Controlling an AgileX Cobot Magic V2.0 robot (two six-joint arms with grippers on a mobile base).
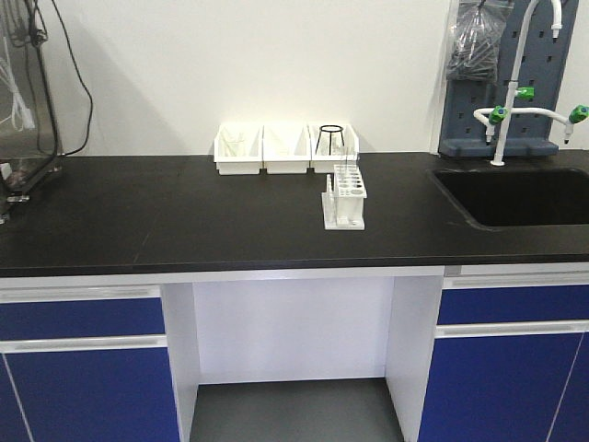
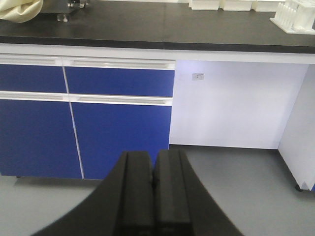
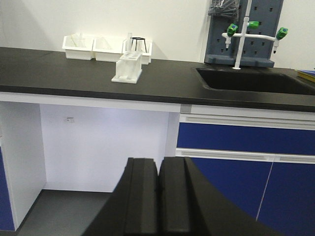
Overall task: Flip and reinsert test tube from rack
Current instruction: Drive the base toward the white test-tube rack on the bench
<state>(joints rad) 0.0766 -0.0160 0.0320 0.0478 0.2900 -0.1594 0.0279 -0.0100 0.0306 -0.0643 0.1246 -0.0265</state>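
Observation:
The small white test-tube rack [image 1: 345,196] stands on the black counter [image 1: 184,212] in front of the right-hand bin, with clear tubes upright in it. It also shows in the right wrist view [image 3: 128,68] and at the top right edge of the left wrist view [image 2: 295,17]. My left gripper [image 2: 153,169] is shut and empty, held in front of the blue cabinets, at about counter height. My right gripper [image 3: 158,174] is shut and empty, a little above counter height, facing the knee space. Neither gripper shows in the front view.
Three white open-front bins [image 1: 285,147] stand behind the rack, the right one holding a black wire stand [image 1: 332,140]. A black sink [image 1: 515,195] with a white tap [image 1: 515,92] lies at the right. Equipment and cables [image 1: 23,101] stand at the counter's left end.

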